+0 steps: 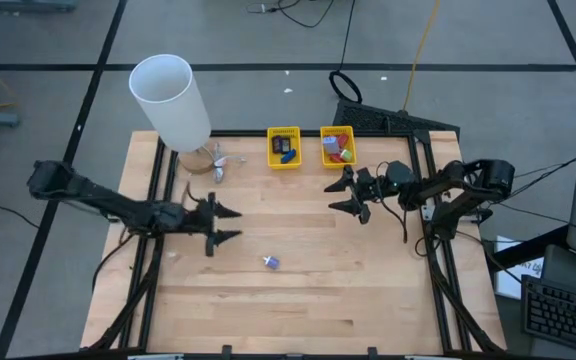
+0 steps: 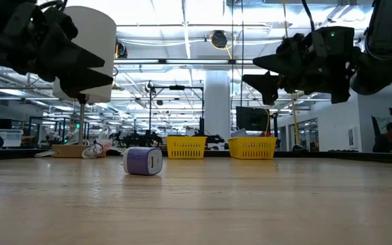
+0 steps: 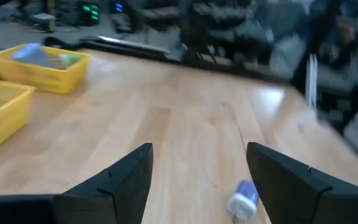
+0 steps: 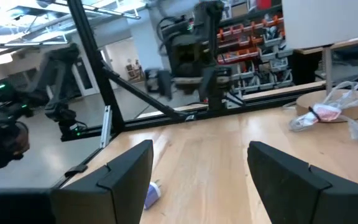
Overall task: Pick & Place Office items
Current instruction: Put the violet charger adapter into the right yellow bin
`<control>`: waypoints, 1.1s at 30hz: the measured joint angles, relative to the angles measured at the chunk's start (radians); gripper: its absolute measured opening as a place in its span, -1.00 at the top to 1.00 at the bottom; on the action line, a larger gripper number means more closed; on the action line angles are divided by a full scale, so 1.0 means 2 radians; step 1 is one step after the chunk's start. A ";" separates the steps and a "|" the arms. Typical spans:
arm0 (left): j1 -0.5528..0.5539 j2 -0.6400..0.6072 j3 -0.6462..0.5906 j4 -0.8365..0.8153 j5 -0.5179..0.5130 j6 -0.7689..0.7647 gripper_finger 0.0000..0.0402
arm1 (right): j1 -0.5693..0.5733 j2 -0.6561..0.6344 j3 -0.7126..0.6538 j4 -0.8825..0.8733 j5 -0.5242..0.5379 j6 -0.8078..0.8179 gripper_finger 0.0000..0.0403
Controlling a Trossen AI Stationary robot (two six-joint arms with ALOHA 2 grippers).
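Observation:
One small purple-blue office item (image 1: 271, 262) lies on its side on the bare wood, also seen in the low view (image 2: 143, 161). Other small items, blue and black, sit in the left yellow basket (image 1: 284, 147); red and green ones sit in the right yellow basket (image 1: 337, 147). My left gripper (image 1: 236, 224) hovers open above the table, left of and slightly beyond the purple item (image 3: 244, 199). My right gripper (image 1: 332, 196) hangs open in the air near the right basket, with the purple item (image 4: 152, 194) farther off.
A tall white cylinder (image 1: 171, 100) stands at the far left corner, with a crumpled clear bundle (image 1: 216, 160) on a brown disc beside it. Both baskets sit along the far edge (image 2: 186, 146). Open wood stretches between the grippers and toward the near edge.

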State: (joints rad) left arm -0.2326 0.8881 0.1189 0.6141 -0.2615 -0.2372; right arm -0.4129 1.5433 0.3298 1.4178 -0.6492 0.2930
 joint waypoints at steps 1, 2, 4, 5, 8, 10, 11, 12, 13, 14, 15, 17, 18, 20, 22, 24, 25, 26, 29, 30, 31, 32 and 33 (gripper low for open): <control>-0.008 0.028 0.010 0.007 0.000 0.014 -0.27 | 0.000 0.000 0.000 0.000 0.001 0.000 -0.26; -0.016 0.057 0.023 0.011 0.000 0.027 -0.25 | 0.000 0.000 0.000 0.000 0.001 -0.001 -0.26; -0.029 0.115 0.050 0.013 0.001 0.049 -0.22 | 0.000 0.000 0.000 -0.001 0.000 -0.002 -0.26; -0.034 0.144 0.066 0.014 0.001 0.058 -0.20 | 0.000 0.000 0.000 -0.002 0.001 -0.003 -0.26; -0.043 0.221 0.121 0.020 0.013 0.080 -0.16 | 0.000 0.000 0.000 -0.004 0.001 -0.003 -0.26; -0.043 0.268 0.154 0.019 0.036 0.099 -0.13 | 0.000 0.000 0.000 -0.004 0.001 -0.003 -0.26; -0.043 0.289 0.170 0.018 0.048 0.108 -0.12 | 0.000 0.000 0.000 -0.004 0.001 -0.003 -0.26; -0.043 0.311 0.184 0.018 0.061 0.115 -0.11 | 0.000 0.000 0.000 -0.004 0.001 -0.003 -0.26; -0.043 0.331 0.197 0.018 0.072 0.119 -0.10 | 0.000 0.000 0.000 -0.004 0.000 -0.003 -0.26; -0.043 0.349 0.207 0.018 0.081 0.119 -0.09 | 0.000 0.000 0.000 -0.005 0.000 -0.003 -0.26; -0.044 0.366 0.214 0.016 0.087 0.116 -0.08 | 0.000 0.000 0.000 -0.005 -0.001 -0.003 -0.26; -0.044 0.396 0.228 0.002 0.094 0.104 -0.06 | 0.000 0.000 0.000 -0.007 -0.001 -0.003 -0.26; -0.044 0.406 0.232 -0.010 0.095 0.097 -0.05 | 0.000 0.000 0.000 -0.008 -0.001 -0.003 -0.26; -0.043 0.423 0.238 -0.040 0.093 0.088 -0.03 | 0.000 0.000 0.000 -0.008 -0.001 -0.003 -0.26; -0.043 0.433 0.240 -0.065 0.089 0.088 -0.01 | 0.000 0.000 0.000 -0.008 -0.001 -0.003 -0.26; -0.043 0.438 0.240 -0.077 0.081 0.086 0.02 | 0.000 0.000 0.000 -0.008 -0.001 -0.003 -0.26; -0.044 0.438 0.241 -0.085 0.078 0.082 0.03 | 0.000 0.000 0.000 -0.008 -0.001 -0.003 -0.26; -0.044 0.438 0.241 -0.090 0.078 0.078 0.04 | 0.000 0.000 0.000 -0.008 -0.001 -0.003 -0.26; -0.044 0.437 0.241 -0.097 0.079 0.075 0.08 | 0.000 0.000 0.000 -0.008 -0.001 -0.003 -0.26; -0.044 0.437 0.241 -0.097 0.080 0.075 0.09 | 0.000 0.000 0.000 -0.008 -0.001 -0.003 -0.26; -0.044 0.437 0.241 -0.097 0.081 0.075 0.11 | 0.000 0.000 0.000 -0.008 -0.001 -0.003 -0.26; -0.044 0.437 0.241 -0.098 0.082 0.075 0.13 | 0.000 0.000 0.000 -0.008 -0.001 -0.003 -0.26; -0.044 0.437 0.241 -0.101 0.082 0.074 0.14 | 0.000 0.000 0.000 -0.008 -0.001 -0.003 -0.26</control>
State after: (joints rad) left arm -0.3202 1.7630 0.6006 0.4116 -0.0968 -0.0887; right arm -0.4126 1.5433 0.3298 1.4012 -0.6512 0.2871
